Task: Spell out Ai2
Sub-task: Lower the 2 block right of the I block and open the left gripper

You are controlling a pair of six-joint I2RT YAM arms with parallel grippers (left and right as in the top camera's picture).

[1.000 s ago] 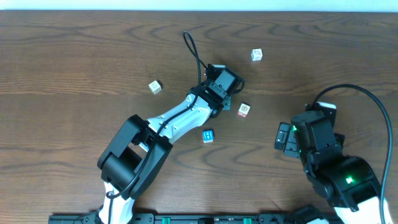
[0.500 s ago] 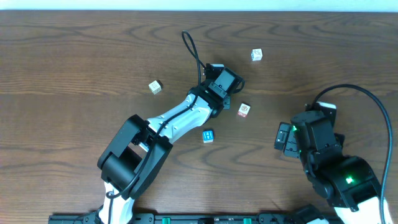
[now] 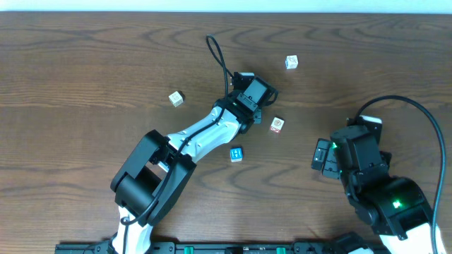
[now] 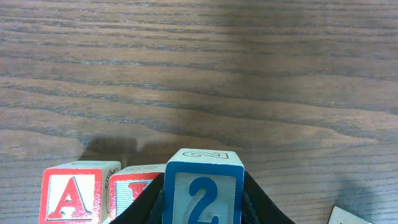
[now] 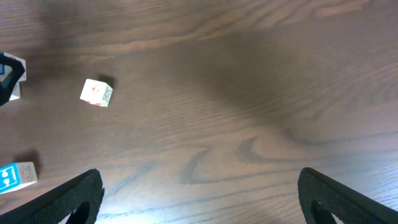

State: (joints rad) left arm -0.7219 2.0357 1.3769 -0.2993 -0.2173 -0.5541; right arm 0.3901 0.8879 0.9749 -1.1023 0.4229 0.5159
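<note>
Left gripper (image 4: 203, 208) clamps the blue-and-white wooden "2" cube (image 4: 203, 186), right of the red-and-white wooden "A" cube (image 4: 73, 194), beside the red-and-white "I" cube (image 4: 135, 190); right gripper (image 5: 200, 202) gapes empty, well right of the "A". The "2" is best seated in line before release.

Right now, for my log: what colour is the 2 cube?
2 cube: blue and white; left wrist view.

Overhead looks straight down on the whole brown wooden table (image 3: 85, 70). The left wrist camera sits low, close behind a blue-and-white wooden "2" cube (image 4: 203, 190); the right wrist's, higher, shares a blue-faced wooden cube (image 5: 17, 175) with overhead.
</note>
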